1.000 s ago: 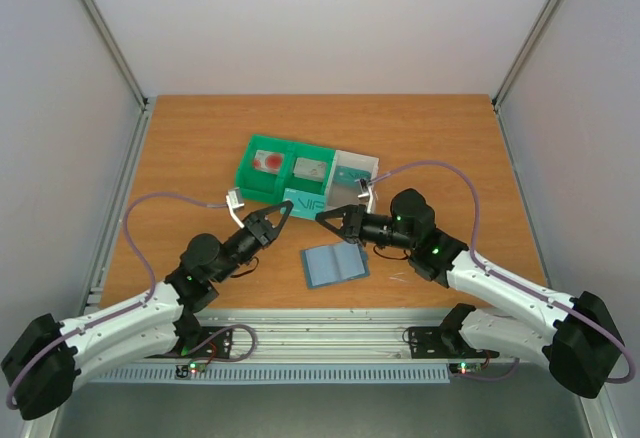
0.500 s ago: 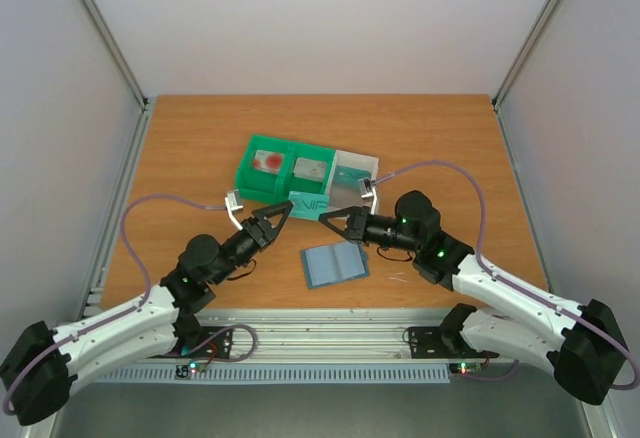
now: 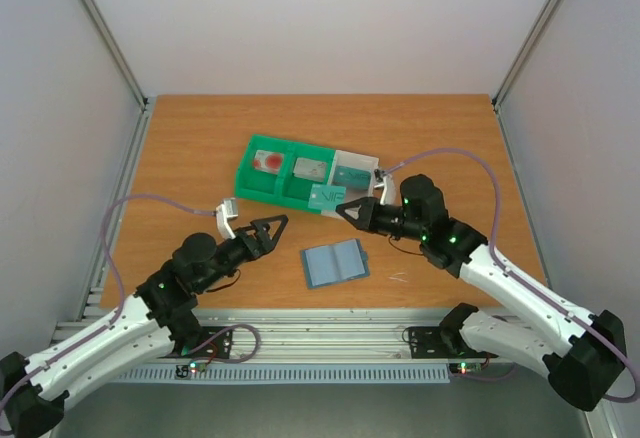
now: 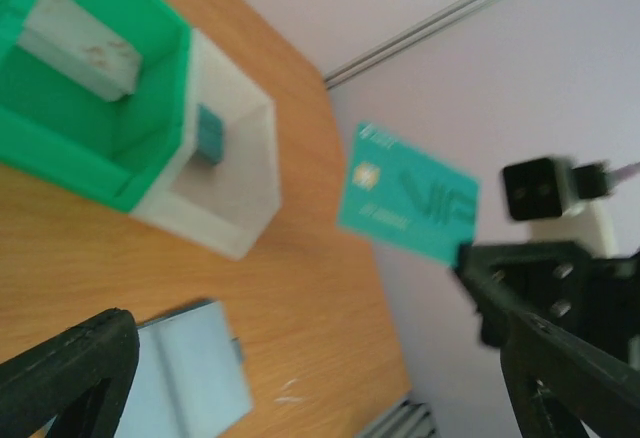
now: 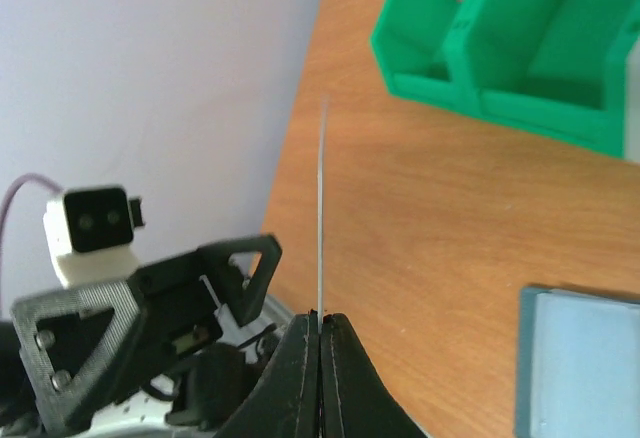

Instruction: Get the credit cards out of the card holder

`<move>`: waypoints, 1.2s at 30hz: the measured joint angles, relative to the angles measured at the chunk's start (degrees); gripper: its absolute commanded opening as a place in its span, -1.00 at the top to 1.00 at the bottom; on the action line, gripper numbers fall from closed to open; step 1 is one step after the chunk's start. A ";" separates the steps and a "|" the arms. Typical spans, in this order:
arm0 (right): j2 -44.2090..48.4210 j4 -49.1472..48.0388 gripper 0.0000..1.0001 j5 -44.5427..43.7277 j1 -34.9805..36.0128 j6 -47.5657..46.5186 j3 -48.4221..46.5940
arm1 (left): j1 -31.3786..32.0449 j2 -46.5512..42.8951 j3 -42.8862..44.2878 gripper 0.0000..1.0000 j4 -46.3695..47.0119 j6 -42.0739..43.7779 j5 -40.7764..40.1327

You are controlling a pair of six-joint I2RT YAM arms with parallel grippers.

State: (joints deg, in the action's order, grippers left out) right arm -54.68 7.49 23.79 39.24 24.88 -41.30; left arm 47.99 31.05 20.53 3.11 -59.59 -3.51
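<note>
My right gripper (image 3: 345, 208) is shut on a teal-green credit card (image 3: 327, 198), held in the air just in front of the bin tray. In the right wrist view the card (image 5: 322, 208) shows edge-on, rising from the closed fingertips (image 5: 305, 330). The left wrist view shows its printed face (image 4: 408, 208). My left gripper (image 3: 270, 226) stands open and holds nothing, left of the card and apart from it. The card holder (image 3: 335, 263) lies open on the table between the arms, grey-blue inside up. It also appears as the card holder (image 4: 190, 378) and the card holder (image 5: 580, 358).
The green-and-white bin tray (image 3: 252, 180) sits behind the grippers. It holds a pink-red card (image 3: 267, 162), a grey card (image 3: 312, 169) and a teal card (image 3: 350, 175) in separate compartments. Grey walls close in both sides of the wooden table (image 3: 200, 138).
My left gripper opened, let go of the teal card and drew back to the lower left. My right gripper closed on the card and carried it right, toward the bin.
</note>
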 measured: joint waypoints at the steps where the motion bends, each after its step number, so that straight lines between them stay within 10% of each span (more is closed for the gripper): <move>1: -0.68 1.16 0.98 -0.04 -1.01 -0.57 -0.85 | 0.00 -0.13 0.13 -0.99 -2.29 0.81 -0.13; 14: -15.93 13.88 0.98 -0.68 -13.55 -8.76 -13.77 | -0.02 4.55 0.96 -0.99 -19.02 8.63 -0.52; 36: -41.20 25.97 0.98 -7.78 -16.50 -14.56 -31.43 | 0.00 12.68 0.98 -0.95 -18.64 9.92 4.68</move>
State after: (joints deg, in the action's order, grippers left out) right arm -95.88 33.45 16.01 22.74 10.33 -72.73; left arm 47.99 43.72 21.52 -15.53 -49.67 1.17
